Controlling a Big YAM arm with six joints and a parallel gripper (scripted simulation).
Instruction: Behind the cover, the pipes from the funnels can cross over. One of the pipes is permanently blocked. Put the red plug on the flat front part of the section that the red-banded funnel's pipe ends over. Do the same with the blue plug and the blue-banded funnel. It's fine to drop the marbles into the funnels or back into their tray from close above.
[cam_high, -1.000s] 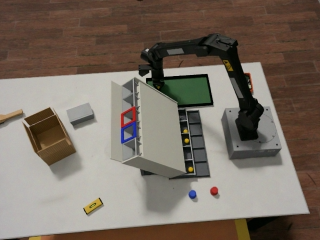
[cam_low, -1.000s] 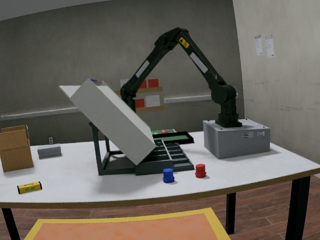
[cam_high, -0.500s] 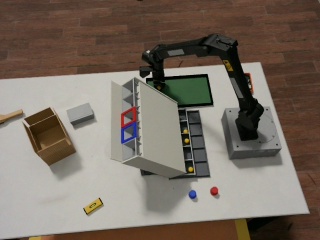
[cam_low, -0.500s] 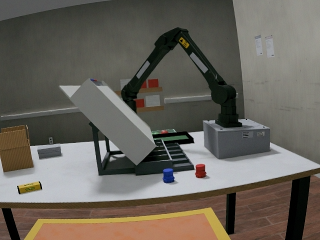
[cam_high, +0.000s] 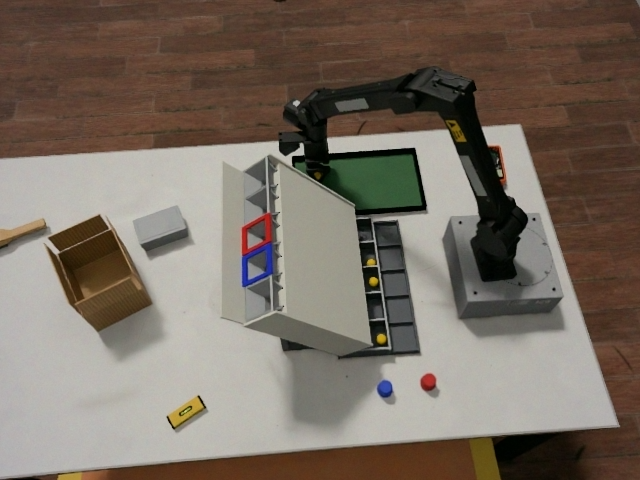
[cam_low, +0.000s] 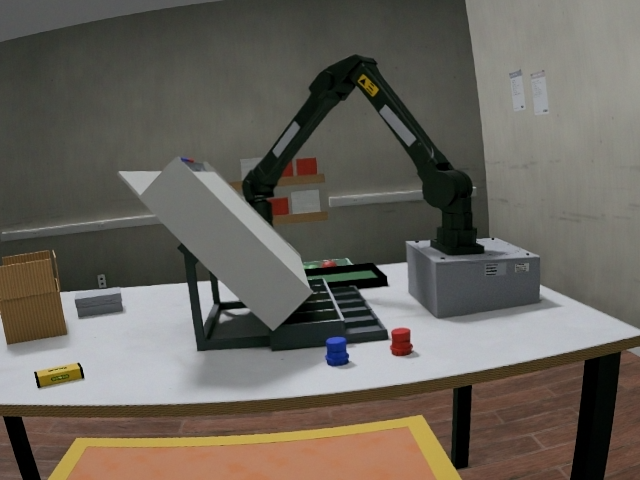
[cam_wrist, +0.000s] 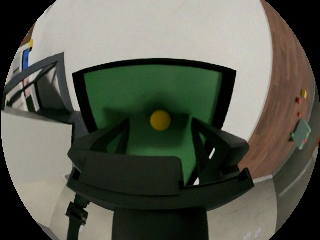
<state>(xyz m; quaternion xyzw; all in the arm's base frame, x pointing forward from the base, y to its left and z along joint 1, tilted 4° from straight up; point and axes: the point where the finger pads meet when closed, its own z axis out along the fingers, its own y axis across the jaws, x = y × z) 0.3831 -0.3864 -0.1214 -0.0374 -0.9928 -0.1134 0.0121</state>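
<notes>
My gripper (cam_high: 316, 173) is open and hangs low over the left end of the green marble tray (cam_high: 377, 180). In the wrist view a yellow marble (cam_wrist: 160, 120) lies on the tray (cam_wrist: 156, 94) between and just beyond the spread fingers, apart from both. The red-banded funnel (cam_high: 256, 234) and blue-banded funnel (cam_high: 256, 265) sit side by side at the top of the tilted white cover (cam_high: 315, 263). Yellow marbles lie in three rear sections (cam_high: 370, 261) (cam_high: 373, 281) (cam_high: 381, 338). The red plug (cam_high: 428, 381) and blue plug (cam_high: 384, 388) stand on the table in front of the sections.
The flat front parts (cam_high: 395, 289) of the sections hold nothing. A cardboard box (cam_high: 98, 271), a grey block (cam_high: 160, 226), a yellow level (cam_high: 186, 411) and a wooden handle (cam_high: 20, 230) lie to the left. The robot base (cam_high: 501, 268) stands at the right.
</notes>
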